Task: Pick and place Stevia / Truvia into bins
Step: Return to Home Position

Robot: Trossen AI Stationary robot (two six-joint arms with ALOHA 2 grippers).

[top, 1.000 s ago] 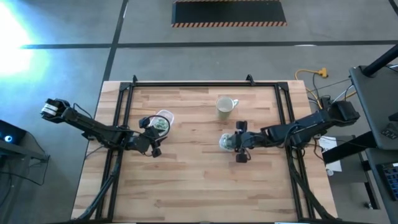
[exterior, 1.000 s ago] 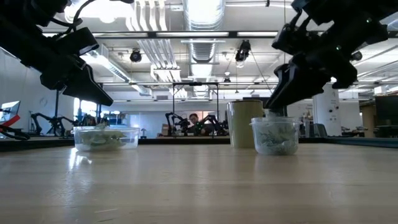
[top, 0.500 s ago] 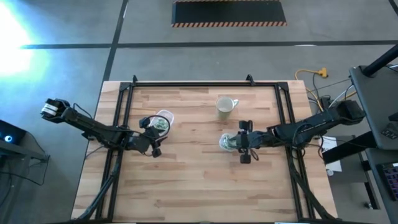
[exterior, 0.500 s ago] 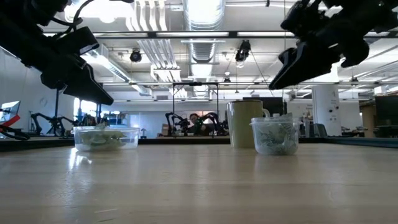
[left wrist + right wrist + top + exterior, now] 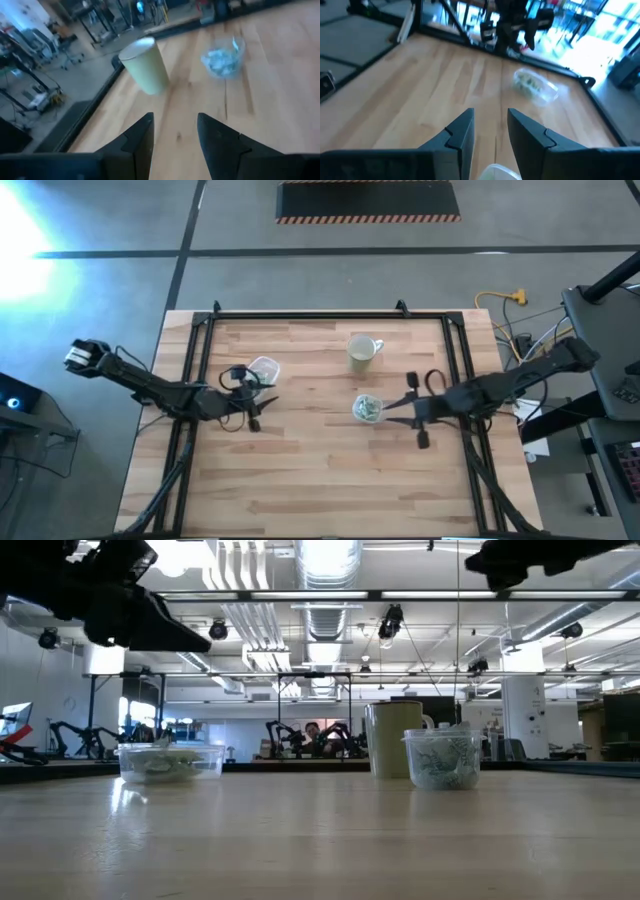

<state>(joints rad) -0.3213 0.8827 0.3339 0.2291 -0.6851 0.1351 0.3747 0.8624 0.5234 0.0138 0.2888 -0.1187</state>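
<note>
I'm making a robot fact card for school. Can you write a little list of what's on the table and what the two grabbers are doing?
table: wooden top
wide bin: clear, on the left arm's side
small bin: clear, on the right arm's side
Stevia packets: green-and-white, inside both bins
mug: pale, upright, behind the small bin
left gripper: open, empty, raised beside the wide bin
right gripper: open, empty, raised beside the small bin
</note>
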